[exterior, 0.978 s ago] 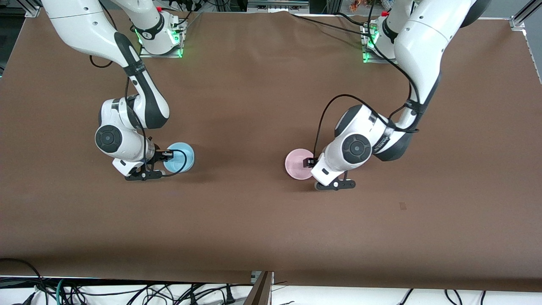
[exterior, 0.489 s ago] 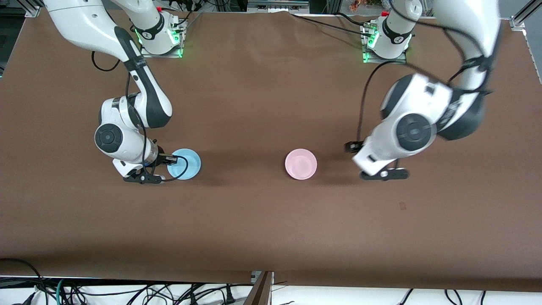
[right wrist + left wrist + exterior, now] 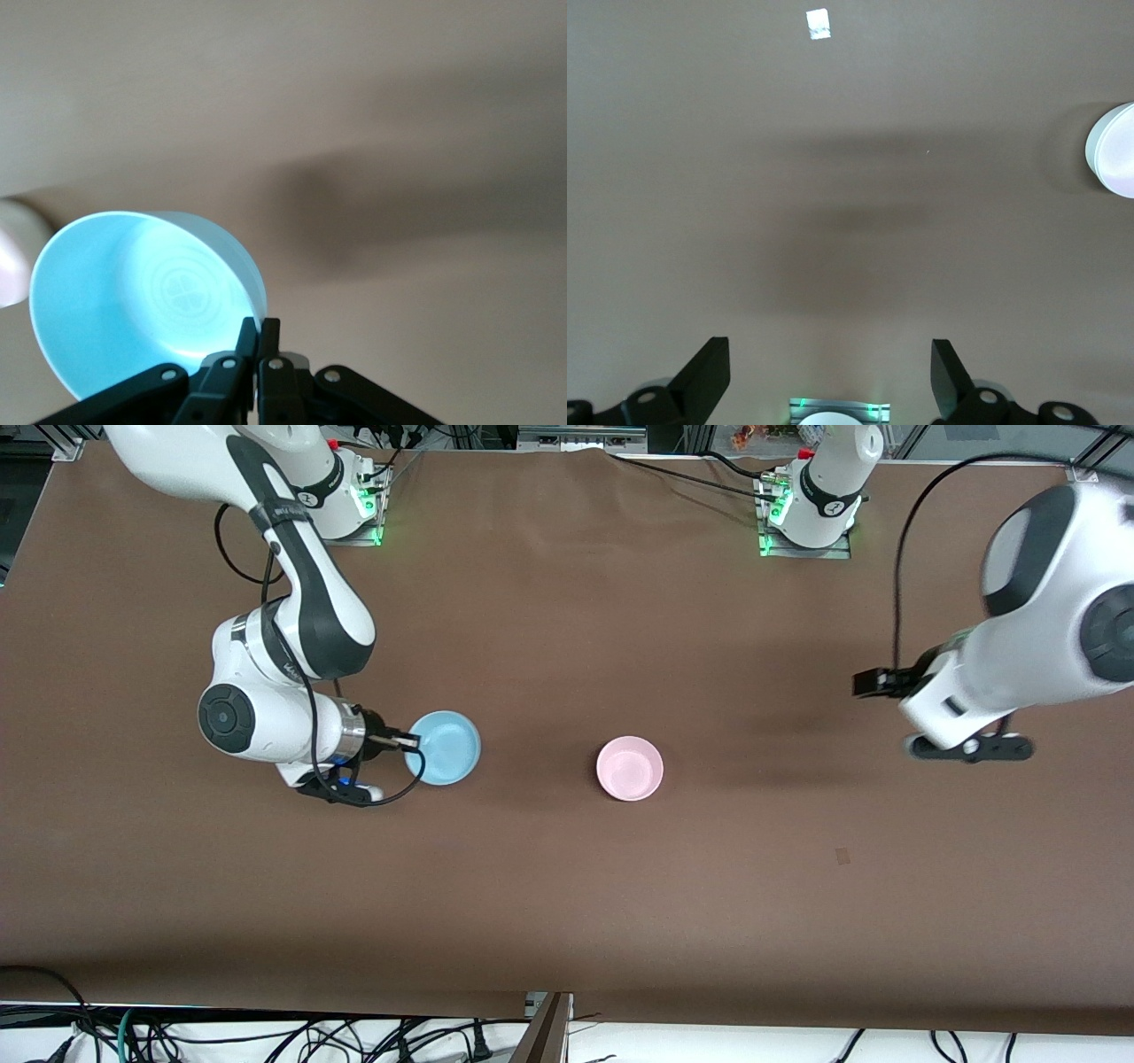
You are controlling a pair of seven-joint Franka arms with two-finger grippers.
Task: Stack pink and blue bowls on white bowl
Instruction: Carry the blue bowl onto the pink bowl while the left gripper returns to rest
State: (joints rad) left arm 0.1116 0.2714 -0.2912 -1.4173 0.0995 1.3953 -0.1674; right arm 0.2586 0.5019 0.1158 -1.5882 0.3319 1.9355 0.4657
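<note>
As left gripper [image 3: 829, 376] withdrew, blue bowl [image 3: 444, 747] neared pink bowl [image 3: 630, 768].

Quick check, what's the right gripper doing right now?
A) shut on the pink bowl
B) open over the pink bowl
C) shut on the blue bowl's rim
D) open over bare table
C: the right gripper has its fingers pinched shut on the rim of the blue bowl.

Even overhead light; soft shadows on the brown table [image 3: 567, 886]; left arm [image 3: 1045, 638] motion-blurred; wrist views washed pale.
</note>
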